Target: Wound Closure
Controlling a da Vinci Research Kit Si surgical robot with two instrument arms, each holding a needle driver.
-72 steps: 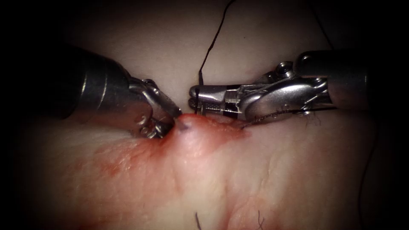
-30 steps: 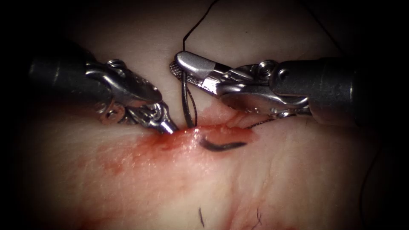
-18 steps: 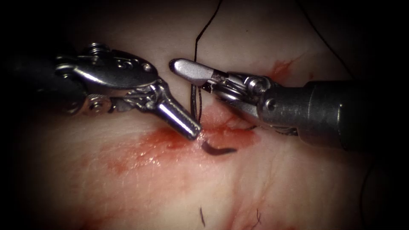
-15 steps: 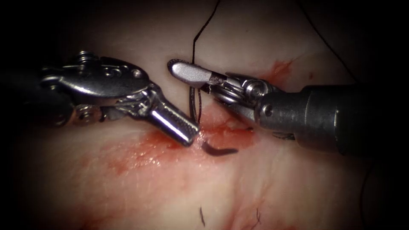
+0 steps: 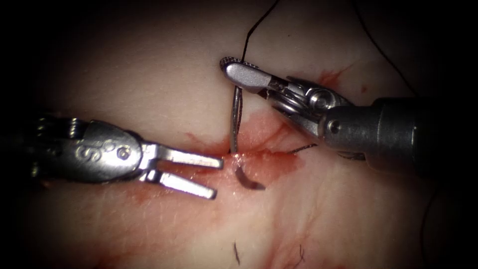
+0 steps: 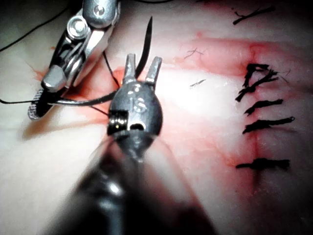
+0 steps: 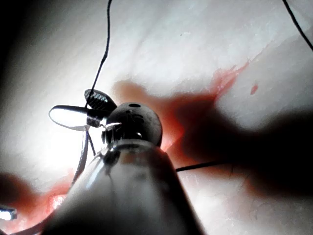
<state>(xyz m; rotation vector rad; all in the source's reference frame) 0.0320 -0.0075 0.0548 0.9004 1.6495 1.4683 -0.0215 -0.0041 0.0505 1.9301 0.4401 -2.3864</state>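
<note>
right tool (image 5: 234,69) fingers clenched on needle (image 5: 234,119) tail, needle through tissue (image 5: 318,209); left tool (image 5: 214,177) fingers released, beside tip.

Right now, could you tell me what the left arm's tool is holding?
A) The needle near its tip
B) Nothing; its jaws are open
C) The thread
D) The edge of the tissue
B: in the endoscope view the left tool has its jaws spread apart with nothing between them, left of the cut, while the right tool holds the needle near its thread end, its tip out of the tissue.
</note>
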